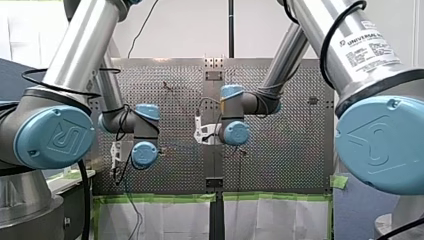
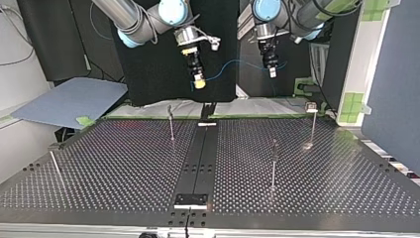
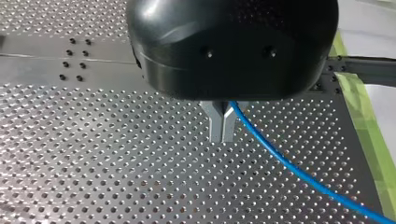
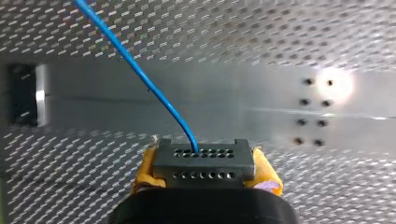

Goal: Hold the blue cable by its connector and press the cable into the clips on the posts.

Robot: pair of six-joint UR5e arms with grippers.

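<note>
High above the table (image 2: 297,163), right pincer (image 2: 199,82) clamps connector (image 4: 204,161), left pincer (image 3: 222,128) pinches blue cable (image 3: 289,168).

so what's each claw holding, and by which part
My right claw clamps the connector by its sides; my left claw pinches the blue cable itself, farther along.

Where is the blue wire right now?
In the top view the thin blue cable hangs in the air above the perforated metal table, strung from the grey connector block in my right gripper across to my left gripper.
</note>
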